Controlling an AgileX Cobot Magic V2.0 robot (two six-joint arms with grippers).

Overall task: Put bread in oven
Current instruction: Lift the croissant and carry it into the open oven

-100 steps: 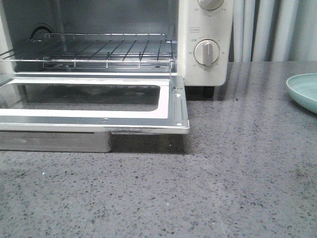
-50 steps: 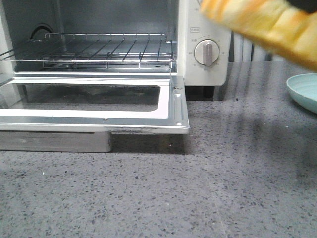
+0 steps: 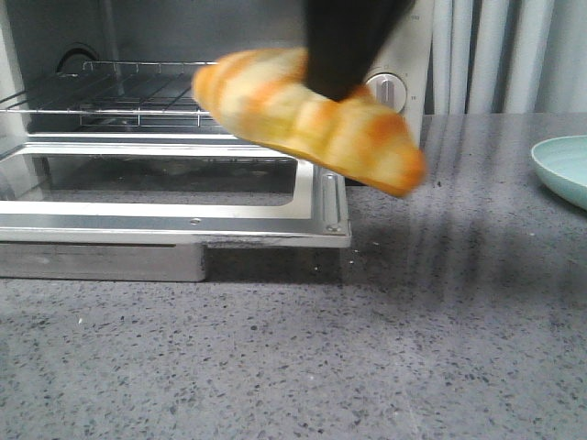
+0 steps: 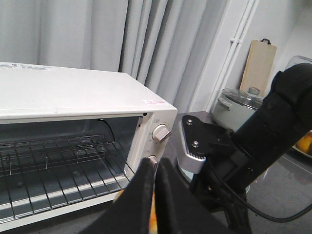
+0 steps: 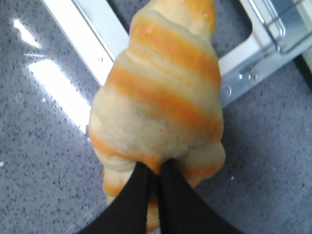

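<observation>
R end effector point(image 5: 155, 187) clamped on bread point(image 3: 307, 119), hanging over door's right corner.
Oven point(image 3: 381, 55) rack back-left of it; bread's long axis runs L-R; I'm nearest w/ R arm.

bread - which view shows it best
The right wrist view: the bread is sharp and fills the frame, stripes clear, pinched in the right gripper. The front view shows the whole roll but blurred, before the oven. The left wrist view shows only a sliver.
</observation>
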